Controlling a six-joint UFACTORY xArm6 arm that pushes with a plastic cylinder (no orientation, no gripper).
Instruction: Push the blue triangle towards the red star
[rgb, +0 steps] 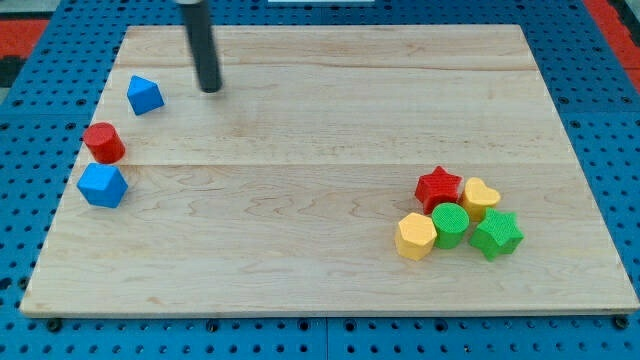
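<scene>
My tip (211, 89) at 3 o'clock of blue triangle (145, 95), not touching. Wrong side for pushing toward red star (438, 187). No claw.

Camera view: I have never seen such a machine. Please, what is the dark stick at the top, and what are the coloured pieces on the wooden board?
There is one picture, from one camera looking down at a slant on a wooden board. The dark stick is the end of a robot arm: a plain rod that holds nothing and only pushes. My tip rests near the view's top left, just right of the blue triangle, with a small gap between them.

Below that block, along the view's left edge, lie a red cylinder and a larger blue block.

At the view's lower right five blocks sit packed together: the red star, a yellow heart, a green cylinder, a yellow hexagon and a green star.
</scene>
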